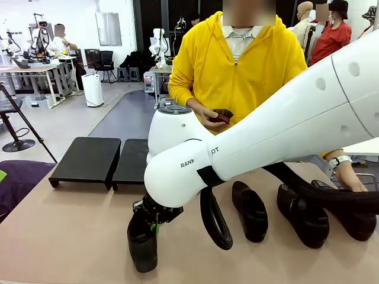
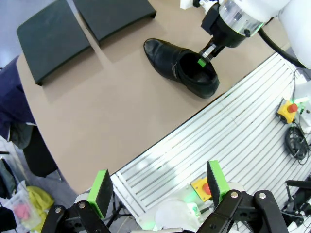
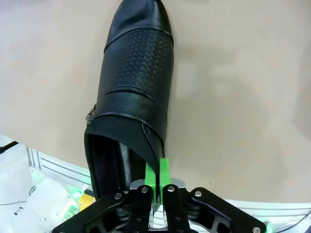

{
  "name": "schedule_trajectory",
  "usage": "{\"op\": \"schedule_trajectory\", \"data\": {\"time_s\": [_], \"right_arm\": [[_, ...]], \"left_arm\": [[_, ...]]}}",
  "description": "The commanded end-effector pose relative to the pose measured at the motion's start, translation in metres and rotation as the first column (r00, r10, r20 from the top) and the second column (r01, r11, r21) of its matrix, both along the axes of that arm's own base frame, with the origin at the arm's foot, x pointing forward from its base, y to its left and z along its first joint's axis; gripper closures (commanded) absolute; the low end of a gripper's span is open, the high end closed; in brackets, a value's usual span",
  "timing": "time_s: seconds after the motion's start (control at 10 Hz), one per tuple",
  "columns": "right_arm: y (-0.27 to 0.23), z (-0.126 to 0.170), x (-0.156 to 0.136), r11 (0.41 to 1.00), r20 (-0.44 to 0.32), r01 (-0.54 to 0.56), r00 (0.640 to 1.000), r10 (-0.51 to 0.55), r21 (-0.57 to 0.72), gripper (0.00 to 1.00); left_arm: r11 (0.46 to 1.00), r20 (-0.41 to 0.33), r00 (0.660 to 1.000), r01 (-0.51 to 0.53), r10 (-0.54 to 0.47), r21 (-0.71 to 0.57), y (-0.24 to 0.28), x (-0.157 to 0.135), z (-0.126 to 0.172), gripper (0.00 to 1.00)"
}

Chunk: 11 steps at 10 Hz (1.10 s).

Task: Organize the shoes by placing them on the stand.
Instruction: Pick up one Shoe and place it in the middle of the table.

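Your right gripper (image 3: 156, 171) pinches the collar of a black glossy leather slip-on shoe (image 3: 136, 82) near the tan table's (image 1: 71, 236) near edge — the low black two-tray stand (image 1: 86, 157) sits toward its far-left corner. Your left gripper (image 2: 158, 187) hangs spread.

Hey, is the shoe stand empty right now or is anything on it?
Empty. Both trays of the stand show bare tops; the right gripper pinches one shoe on the table, and three other shoes lie beside it.
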State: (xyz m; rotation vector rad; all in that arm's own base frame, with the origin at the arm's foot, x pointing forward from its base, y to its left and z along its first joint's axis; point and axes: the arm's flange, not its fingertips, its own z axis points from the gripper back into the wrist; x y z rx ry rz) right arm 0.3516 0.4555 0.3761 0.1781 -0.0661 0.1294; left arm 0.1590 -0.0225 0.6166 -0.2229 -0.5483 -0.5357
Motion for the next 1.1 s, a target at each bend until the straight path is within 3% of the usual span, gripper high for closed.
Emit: {"op": "schedule_trajectory", "data": {"time_s": [0.0,1.0], "right_arm": [[0.0074,0.0032,0.0016,1.0,-0.016,0.027,1.0,-0.027,-0.008,0.0],[0.0001,0.002,0.0065,1.0,-0.032,0.018,0.999,-0.018,0.017,0.0]], "left_arm": [[1.0,0.0,1.0,0.008,-0.008,0.005,0.0019,-0.0026,-0.0004,0.0],[1.0,0.0,1.0,0.008,-0.008,0.005,0.0019,-0.0026,-0.0004,0.0]]}}
